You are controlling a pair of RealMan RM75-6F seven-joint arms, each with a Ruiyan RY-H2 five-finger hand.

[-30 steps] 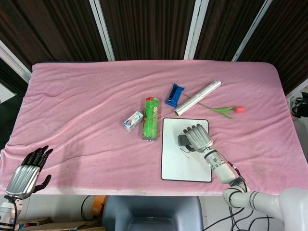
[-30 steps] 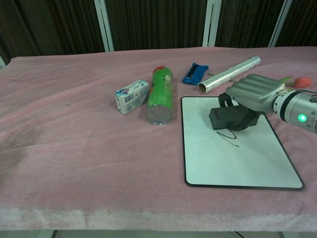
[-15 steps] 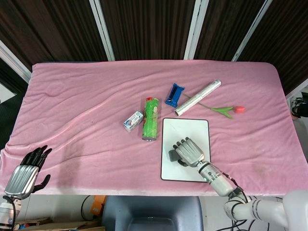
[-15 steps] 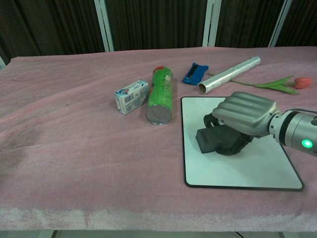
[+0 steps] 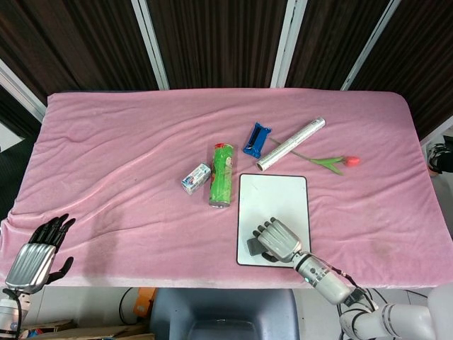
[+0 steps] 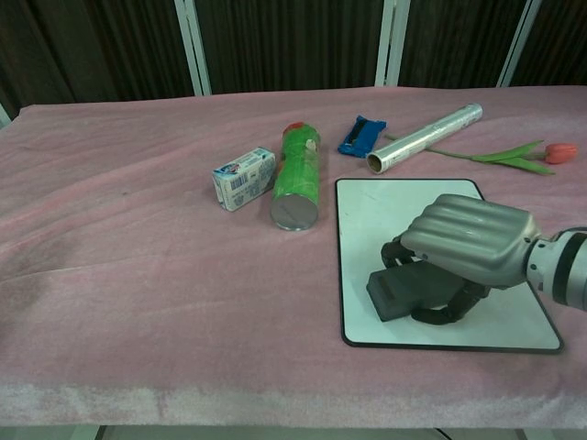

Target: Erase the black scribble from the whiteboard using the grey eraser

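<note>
The right hand (image 6: pixel 468 243) grips the grey eraser (image 6: pixel 404 291), pressing it on the whiteboard (image 6: pixel 385 206) near its front edge. No black scribble is visible; erasing appears essentially complete.

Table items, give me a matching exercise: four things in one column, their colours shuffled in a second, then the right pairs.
Things:
1. eraser
2. tube can
3. foil roll
4. tulip bloom

Colours:
A. silver
B. red
C. grey
D. green

Pairs: 1-C, 2-D, 3-A, 4-B
</note>
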